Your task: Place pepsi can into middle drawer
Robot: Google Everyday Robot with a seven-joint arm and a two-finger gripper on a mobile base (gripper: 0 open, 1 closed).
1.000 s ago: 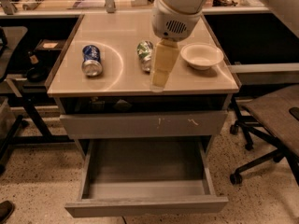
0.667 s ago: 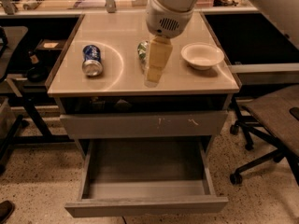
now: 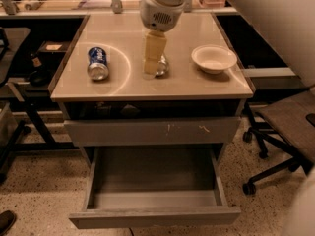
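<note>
On the left part of the cabinet top (image 3: 123, 85) you have the pepsi can (image 3: 97, 63) lying on its side, one silver end turned toward the camera, well apart from everything else up there. Over the middle of the top, your gripper (image 3: 150, 72) hangs from the white arm, pointing down at a slant, its pale tip low over the surface and just in front of the green-and-silver can (image 3: 162, 66), which it partly hides. You cannot tell from this view whether the gripper is clenched or released, nor whether it touches that can. To the right sits a white bowl (image 3: 214, 58). Below the top, the scuffed drawer front (image 3: 147, 131) is closed. Under it, the middle drawer (image 3: 152, 176) is pulled out toward you, its grey tray showing nothing inside. At the right edge stands an office chair (image 3: 290, 119)
</note>
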